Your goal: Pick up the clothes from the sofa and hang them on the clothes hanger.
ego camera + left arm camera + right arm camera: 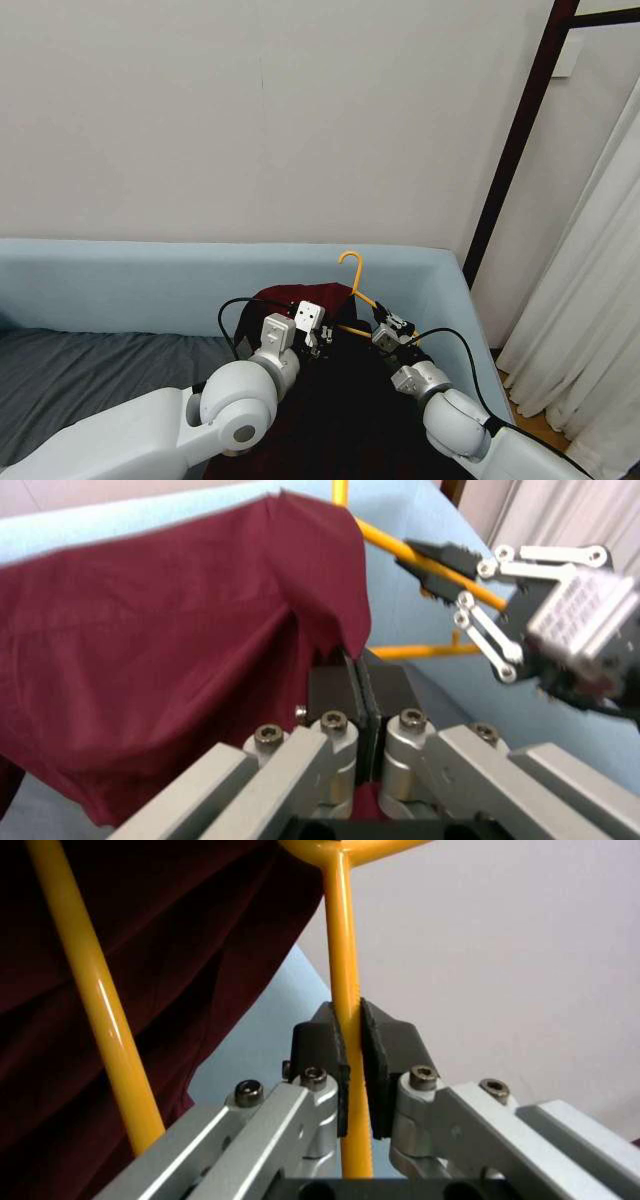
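Observation:
A dark red garment [290, 300] hangs on a yellow hanger [352, 275] held up in front of the pale blue sofa back [120, 285]. My left gripper [312, 338] is shut on the garment's cloth; the left wrist view shows its pads [340, 694] pinching the maroon fabric [150, 630]. My right gripper [388, 325] is shut on the hanger's sloping arm; in the right wrist view its pads [385, 1046] clamp the yellow bar [342, 960]. The right gripper [455, 570] also appears in the left wrist view, on the yellow hanger [420, 555].
A grey seat cushion [80, 375] lies lower left. A dark wooden post [515, 140] rises at the right, with white curtains [590, 300] beside it. A plain wall [250, 110] stands behind the sofa.

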You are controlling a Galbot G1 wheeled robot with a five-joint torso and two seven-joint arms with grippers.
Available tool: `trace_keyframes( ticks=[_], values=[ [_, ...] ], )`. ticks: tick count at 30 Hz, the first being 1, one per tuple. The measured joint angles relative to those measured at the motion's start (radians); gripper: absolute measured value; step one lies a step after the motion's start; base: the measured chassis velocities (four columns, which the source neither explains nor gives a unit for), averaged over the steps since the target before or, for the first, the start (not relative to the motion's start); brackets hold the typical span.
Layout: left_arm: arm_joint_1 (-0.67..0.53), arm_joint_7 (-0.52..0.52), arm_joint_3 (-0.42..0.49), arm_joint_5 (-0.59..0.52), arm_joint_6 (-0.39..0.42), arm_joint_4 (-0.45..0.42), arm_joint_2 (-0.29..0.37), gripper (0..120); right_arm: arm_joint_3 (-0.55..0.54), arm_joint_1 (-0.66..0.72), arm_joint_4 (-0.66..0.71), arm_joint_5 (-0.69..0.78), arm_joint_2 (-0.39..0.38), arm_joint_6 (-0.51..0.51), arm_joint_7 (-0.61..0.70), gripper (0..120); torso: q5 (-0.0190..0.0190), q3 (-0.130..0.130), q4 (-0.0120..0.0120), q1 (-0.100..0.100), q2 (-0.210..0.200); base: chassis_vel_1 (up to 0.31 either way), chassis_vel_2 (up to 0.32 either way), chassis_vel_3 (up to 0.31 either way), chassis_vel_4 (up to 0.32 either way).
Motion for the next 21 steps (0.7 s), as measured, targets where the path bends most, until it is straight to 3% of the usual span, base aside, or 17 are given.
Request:
trace_keyframes(
  ticks=[7, 14, 21],
  values=[
    [0.027, 0.02, -0.006, 0.017, -0.002, -0.032, 0.019, 0, 0.003, 0.0, 0.007, -0.002, 0.003, 0.011, 0.007, 4, 0.0, 0.0, -0.0002, 0.0, 0.0, 0.0, 0.0, 0.0, 0.0],
    [0.05, 0.06, -0.024, 0.044, 0.063, -0.054, 0.07, 29, 0.023, 0.003, -0.015, -0.024, 0.017, 0.066, 0.029, 4, 0.0, 0.0, -0.0001, 0.0, 0.0, 0.0, 0.0, 0.0, 0.0],
    [0.091, 0.132, -0.047, 0.131, 0.052, -0.085, 0.138, 53, 0.065, -0.004, -0.073, -0.138, 0.052, 0.145, 0.064, 4, 0.0, 0.0, 0.0, 0.0, 0.0, 0.0, 0.0, 0.0, 0.0]
  ],
)
